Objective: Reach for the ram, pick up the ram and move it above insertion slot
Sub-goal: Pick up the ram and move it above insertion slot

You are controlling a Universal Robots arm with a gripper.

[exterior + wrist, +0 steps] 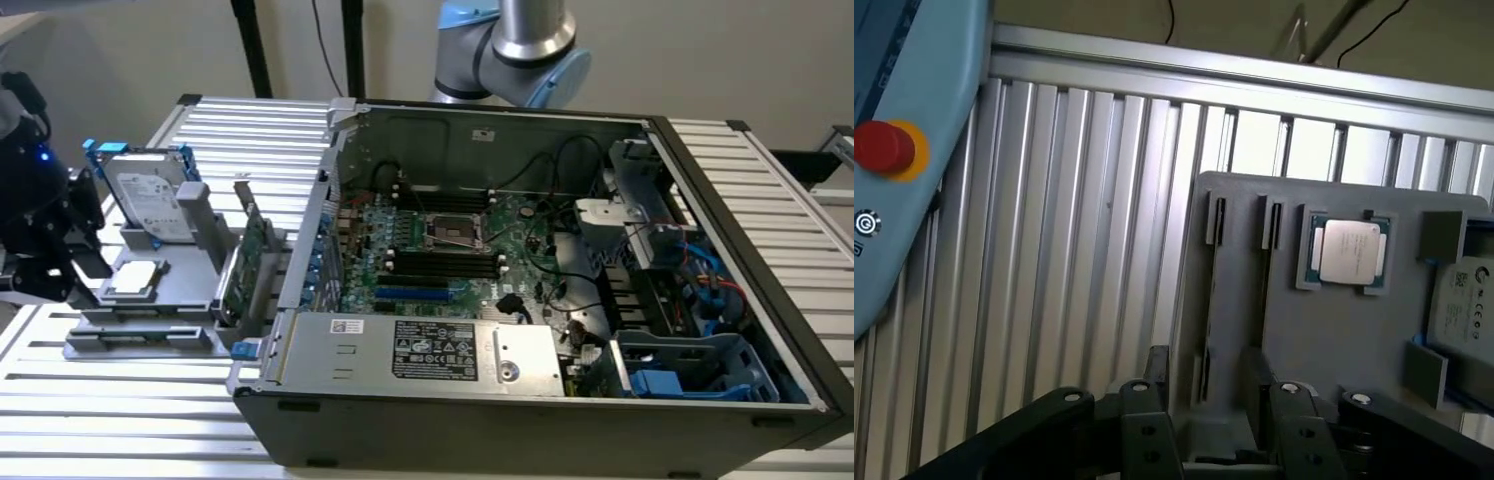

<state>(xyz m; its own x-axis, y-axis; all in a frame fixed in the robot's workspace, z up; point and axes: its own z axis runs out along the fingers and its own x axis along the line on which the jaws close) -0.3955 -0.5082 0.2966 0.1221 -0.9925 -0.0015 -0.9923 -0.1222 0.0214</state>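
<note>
Gripper (1209,425) hangs over the fixture (1334,330), fingers (1286,400) spread, holding nothing. Ram (1202,375) seems to be the thin edge in the fixture slot between them; hard to confirm. Likely light, stiff, fragile: pinch the flat faces mid-length.

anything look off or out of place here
Nothing stands out: the cpu sits square in its pocket on the grey holder, the hard drive stands upright on it, and the open case lies flat.
</note>
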